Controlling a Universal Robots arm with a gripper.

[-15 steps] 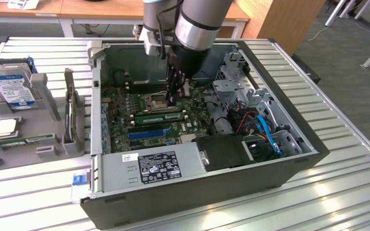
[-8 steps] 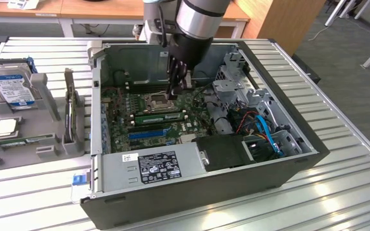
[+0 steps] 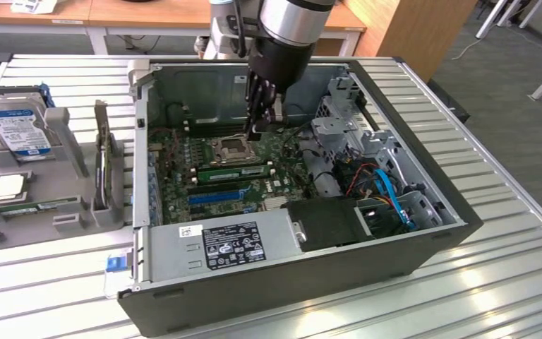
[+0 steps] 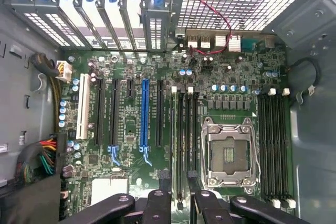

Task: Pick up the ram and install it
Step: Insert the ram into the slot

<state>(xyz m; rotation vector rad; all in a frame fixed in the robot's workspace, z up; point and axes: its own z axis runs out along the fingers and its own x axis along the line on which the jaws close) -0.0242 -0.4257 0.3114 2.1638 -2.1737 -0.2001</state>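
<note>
Gripper over mobo nr CPU socket (jaws apart), ram seated alongside.

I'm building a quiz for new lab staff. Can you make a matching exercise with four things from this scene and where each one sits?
Things:
1. hard drive
2. processor socket
3. blue cable
4. end effector

Places:
A. hanging over the motherboard, inside the case
B. flat on the motherboard, mid-case
C. outside the case, at the exterior view's left
D. inside the case, at the exterior view's right

Pairs: 1-C, 2-B, 3-D, 4-A
</note>
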